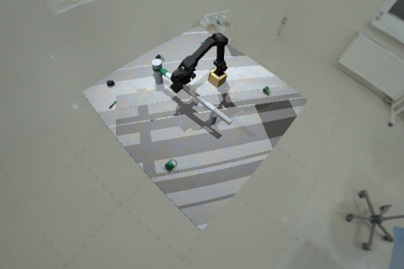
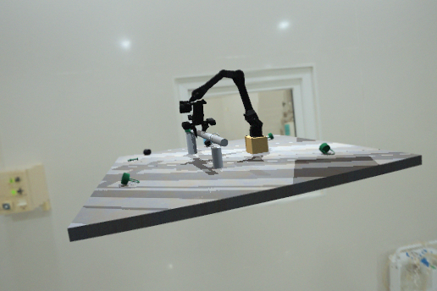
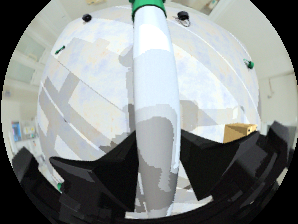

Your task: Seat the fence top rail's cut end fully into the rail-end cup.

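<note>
From where I'm standing, the black arm (image 1: 203, 49) (image 2: 243, 90) rises off a tan block (image 1: 217, 78) (image 2: 257, 145) (image 3: 238, 133) and bends over the striped counter (image 1: 188, 184) (image 2: 237, 191) (image 3: 100, 75). Its claw (image 1: 177, 87) (image 2: 196, 132) (image 3: 154, 131) is clamped on the pale rail (image 1: 211, 107) (image 2: 212, 138) (image 3: 156, 80), one black finger against each side of it.

The rail runs slantwise above the counter. One end reaches the green cup (image 1: 164, 71) (image 3: 147, 3) on the big post (image 1: 158, 77) (image 2: 191, 144), toward the counter's left corner as the top view has it; the rail's end meets the cup's mouth, though I can't tell how deep it sits. The cup hangs high on that post, close under its pale cap (image 1: 156, 62). The other end pokes out past the short post (image 1: 212, 118) (image 2: 217, 158), out over the middle of the counter.

Loose bits lie about. A black piece (image 1: 110, 83) (image 2: 146, 151) (image 3: 87, 18) sits near the left corner, with a small green bolt (image 1: 113, 104) (image 2: 133, 159) (image 3: 60, 50) by the lower-left edge. Farther down that same edge there's a green cap with a loop (image 1: 170, 166) (image 2: 125, 178), and another green piece (image 1: 266, 90) (image 2: 324, 148) rests toward the right corner.
</note>
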Controlling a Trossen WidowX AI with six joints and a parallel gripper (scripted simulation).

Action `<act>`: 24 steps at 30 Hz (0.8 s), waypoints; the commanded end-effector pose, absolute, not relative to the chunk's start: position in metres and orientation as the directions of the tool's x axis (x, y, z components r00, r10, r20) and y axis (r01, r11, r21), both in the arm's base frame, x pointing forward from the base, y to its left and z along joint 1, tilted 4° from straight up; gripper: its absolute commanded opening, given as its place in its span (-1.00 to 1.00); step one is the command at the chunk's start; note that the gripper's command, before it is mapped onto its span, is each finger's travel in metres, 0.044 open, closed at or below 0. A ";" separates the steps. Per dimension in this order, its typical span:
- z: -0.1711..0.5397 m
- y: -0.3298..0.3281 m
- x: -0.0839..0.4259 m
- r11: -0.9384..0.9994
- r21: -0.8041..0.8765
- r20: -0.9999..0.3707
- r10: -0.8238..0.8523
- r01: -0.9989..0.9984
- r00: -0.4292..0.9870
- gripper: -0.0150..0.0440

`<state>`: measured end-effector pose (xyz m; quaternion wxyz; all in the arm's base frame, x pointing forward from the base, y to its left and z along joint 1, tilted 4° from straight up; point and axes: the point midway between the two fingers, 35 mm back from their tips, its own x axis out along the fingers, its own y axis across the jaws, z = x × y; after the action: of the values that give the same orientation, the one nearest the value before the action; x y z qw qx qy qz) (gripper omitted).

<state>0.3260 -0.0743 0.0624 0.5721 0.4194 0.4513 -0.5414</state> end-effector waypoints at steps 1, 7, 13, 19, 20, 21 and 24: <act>0.063 -0.079 0.326 0.062 -0.009 -0.969 -0.247 0.998 0.007 -0.49; 0.064 -0.084 0.327 0.062 -0.009 -0.969 -0.247 0.998 0.007 -0.49; 0.065 -0.089 0.327 0.062 -0.009 -0.969 -0.247 0.998 0.007 -0.49; 0.065 -0.094 0.328 0.062 -0.009 -0.969 -0.248 0.998 0.007 -0.49; 0.066 -0.095 0.328 0.062 -0.009 -0.969 -0.248 0.998 0.007 -0.49; 0.066 -0.096 0.328 0.062 -0.009 -0.969 -0.248 0.998 0.007 -0.49; 0.066 -0.098 0.328 0.062 -0.009 -0.969 -0.248 0.998 0.007 -0.49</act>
<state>0.3269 -0.0913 0.0634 0.5705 0.4197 0.4543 -0.5404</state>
